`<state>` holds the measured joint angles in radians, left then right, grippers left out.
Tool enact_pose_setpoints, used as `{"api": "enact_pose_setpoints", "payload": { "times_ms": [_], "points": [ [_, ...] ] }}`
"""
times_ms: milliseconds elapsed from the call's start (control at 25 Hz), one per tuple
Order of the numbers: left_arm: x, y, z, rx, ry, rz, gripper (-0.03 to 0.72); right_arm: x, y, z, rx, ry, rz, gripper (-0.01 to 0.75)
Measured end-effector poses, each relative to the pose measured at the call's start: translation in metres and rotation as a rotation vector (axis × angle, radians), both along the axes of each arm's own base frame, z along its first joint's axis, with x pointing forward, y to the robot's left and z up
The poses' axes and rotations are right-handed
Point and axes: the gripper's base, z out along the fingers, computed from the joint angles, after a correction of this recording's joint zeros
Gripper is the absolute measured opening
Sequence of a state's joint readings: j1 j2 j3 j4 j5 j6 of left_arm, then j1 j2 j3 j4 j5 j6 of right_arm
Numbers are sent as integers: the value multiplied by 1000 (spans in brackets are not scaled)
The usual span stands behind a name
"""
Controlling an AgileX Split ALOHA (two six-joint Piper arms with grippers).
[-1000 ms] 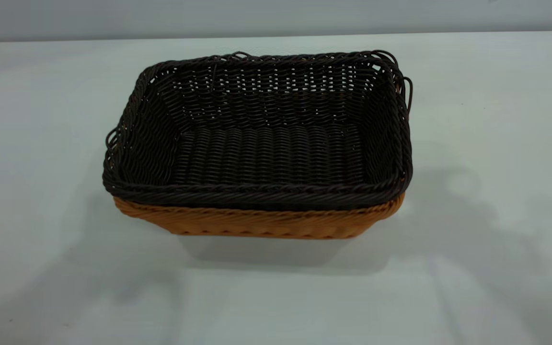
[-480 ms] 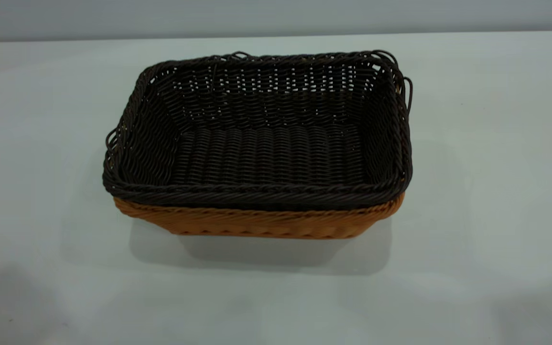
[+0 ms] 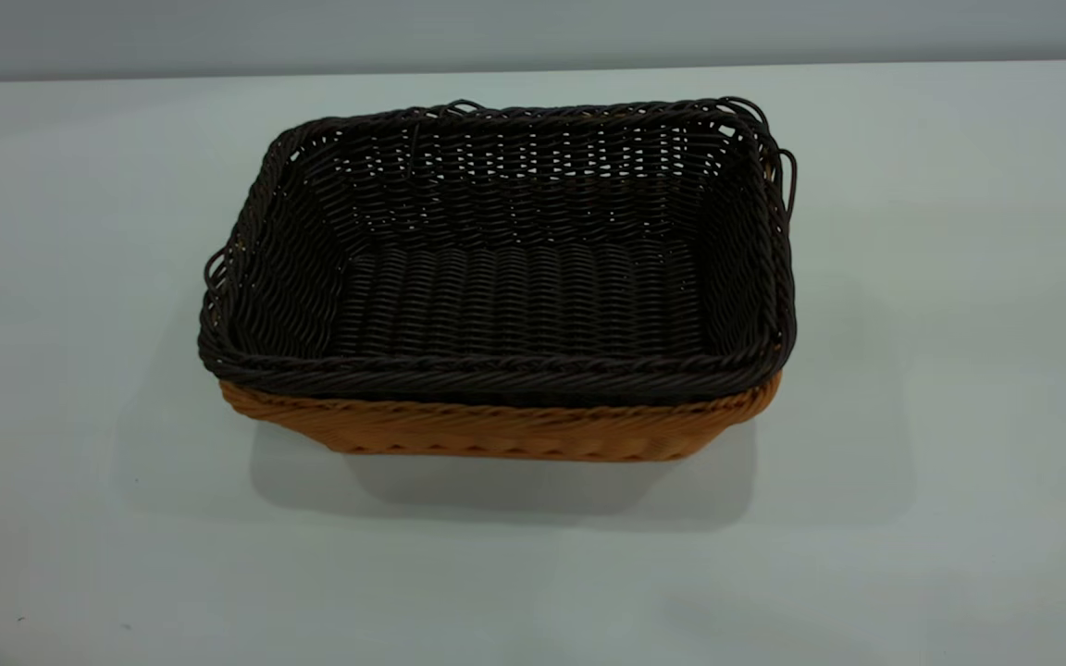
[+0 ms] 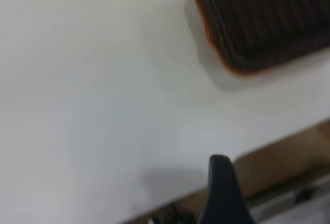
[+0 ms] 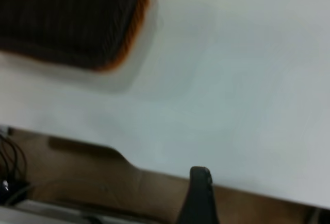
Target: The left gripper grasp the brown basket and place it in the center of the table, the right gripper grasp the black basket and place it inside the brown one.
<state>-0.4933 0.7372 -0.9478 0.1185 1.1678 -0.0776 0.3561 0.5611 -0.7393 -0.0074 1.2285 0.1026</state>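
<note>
Outside, the black basket point(image 3: 505, 268) sat nested inside the brown basket point(image 3: 505, 430), the pair resting near the middle of the table point(image 3: 959, 370), with neither arm showing. Next, the left wrist camera caught one dark fingertip of the left gripper point(image 4: 223, 188) over the table's edge, well apart from the baskets, the gripper empty, whether open or closed impossible to tell. Lastly, the right wrist camera showed one fingertip of the right gripper point(image 5: 198, 193) likewise off the table's edge, far from the baskets, its opening equally unreadable.

dark brown-black rectangular woven wicker basket point(image 3: 514, 277): ribbed, matt, braided rim | orange-tan rectangular woven wicker basket point(image 3: 505, 430): ribbed, faint sheen | plain white flat tabletop point(image 3: 940, 370): smooth, matt
</note>
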Motion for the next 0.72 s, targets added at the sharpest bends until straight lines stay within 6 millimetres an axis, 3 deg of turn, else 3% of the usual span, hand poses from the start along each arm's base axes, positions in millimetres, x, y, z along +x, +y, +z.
{"api": "enact_pose_setpoints", "payload": {
  "times_ms": [80, 240, 480, 720],
  "points": [
    [-7, 3, -20, 18, 43, 2, 449, -5, -3, -27, -16, 15, -2, 544],
    [-21, 10, -60, 47, 119, 5, 449, -16, -7, -60, -16, 2, -2, 544],
    [-40, 16, -104, 10, 148, -6, 449, -24, -10, -59, 15, -81, -2, 544],
    [-53, 20, -103, -58, 69, -18, 449, -24, -10, -58, 17, -87, -2, 544]
  ]
}}
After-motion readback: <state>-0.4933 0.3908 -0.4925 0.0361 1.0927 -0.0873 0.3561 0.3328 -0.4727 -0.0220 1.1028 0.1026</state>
